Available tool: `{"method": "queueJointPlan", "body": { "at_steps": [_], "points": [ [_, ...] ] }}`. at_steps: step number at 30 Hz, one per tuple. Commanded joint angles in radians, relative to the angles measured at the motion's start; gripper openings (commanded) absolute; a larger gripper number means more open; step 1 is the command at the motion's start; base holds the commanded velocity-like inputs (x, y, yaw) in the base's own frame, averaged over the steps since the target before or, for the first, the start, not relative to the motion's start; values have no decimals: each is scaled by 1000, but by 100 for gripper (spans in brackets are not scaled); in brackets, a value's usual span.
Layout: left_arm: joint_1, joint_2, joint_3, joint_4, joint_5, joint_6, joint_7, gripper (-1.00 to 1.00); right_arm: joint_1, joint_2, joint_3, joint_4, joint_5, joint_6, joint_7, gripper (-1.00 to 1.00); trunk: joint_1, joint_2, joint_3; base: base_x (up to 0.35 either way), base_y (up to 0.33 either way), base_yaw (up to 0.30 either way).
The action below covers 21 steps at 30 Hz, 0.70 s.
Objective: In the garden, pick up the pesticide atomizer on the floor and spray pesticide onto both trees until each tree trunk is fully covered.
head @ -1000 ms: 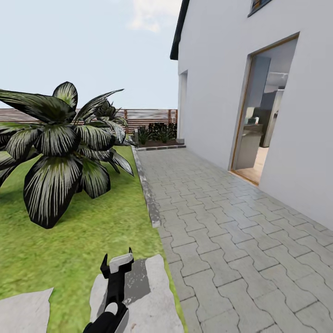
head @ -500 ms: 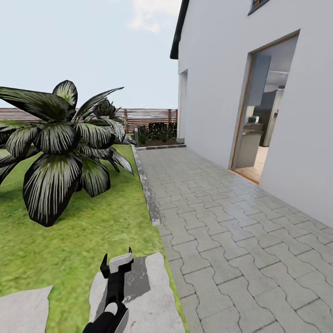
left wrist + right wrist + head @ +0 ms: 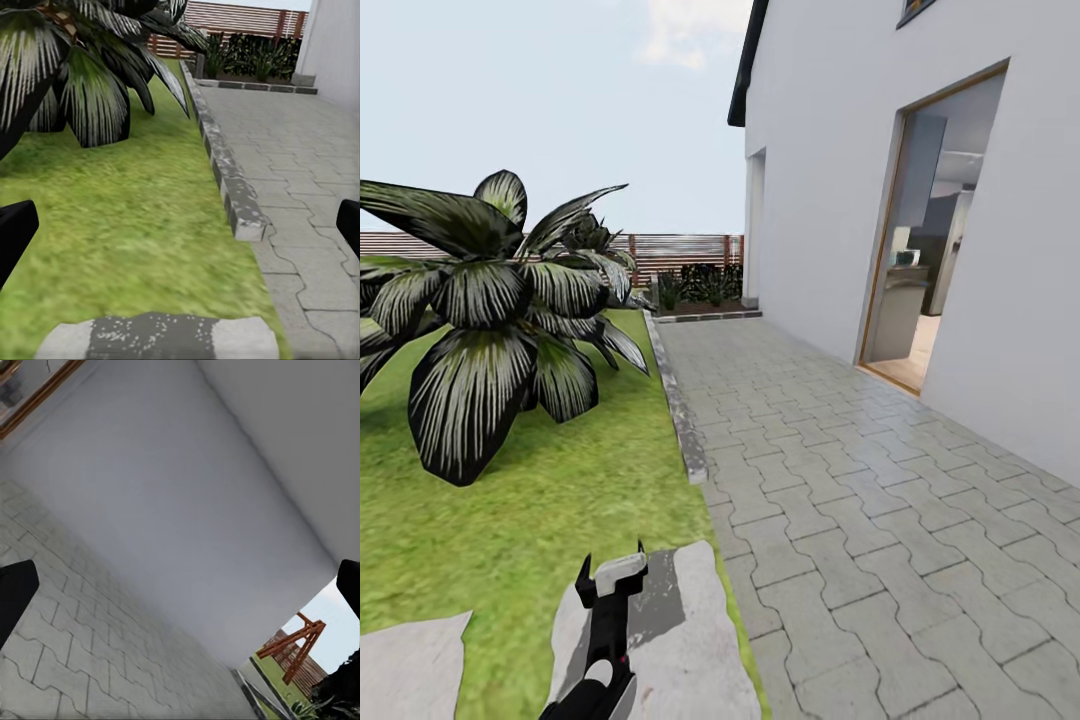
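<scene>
The pesticide atomizer, the two broadleaf trees and their trunks are out of view. The garden's lawn lies on the left, closed at the back by the brown slat fence. My left gripper hangs low over a pale stepping stone at the lawn's edge. It is open and empty, with its black fingers far apart in the left wrist view. My right gripper is open too, facing the white house wall and the paving.
A short palm with dark striped fronds stands on the lawn at left. A stone kerb divides grass from the grey paved path. The house wall has an open doorway. A planter bed closes the path's far end.
The whole head view has shifted slightly, so the camera moved. The palm sits a touch further left and my left gripper shows a little lower in the picture.
</scene>
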Motion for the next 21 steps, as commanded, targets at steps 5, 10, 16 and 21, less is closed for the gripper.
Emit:
{"method": "queueJointPlan", "body": {
  "at_steps": [5,10,16,21],
  "points": [
    [-1,0,-1,5,-7,-1,9,100,0,1,1,-18,-9,-4,1,100,19,-36,-17,0,0,0],
    [-1,1,0,6,-7,-1,9,100,-1,7,1,-79,-13,-3,1,100,38,-71,-32,0,0,0],
    [-1,3,1,6,-7,-1,9,100,-1,13,1,-93,-73,-1,1,100,61,-113,-51,0,0,0],
    [-1,3,1,6,-7,-1,9,100,-1,35,1,-96,-107,-3,2,100,81,-148,-67,0,0,0]
  ]
}}
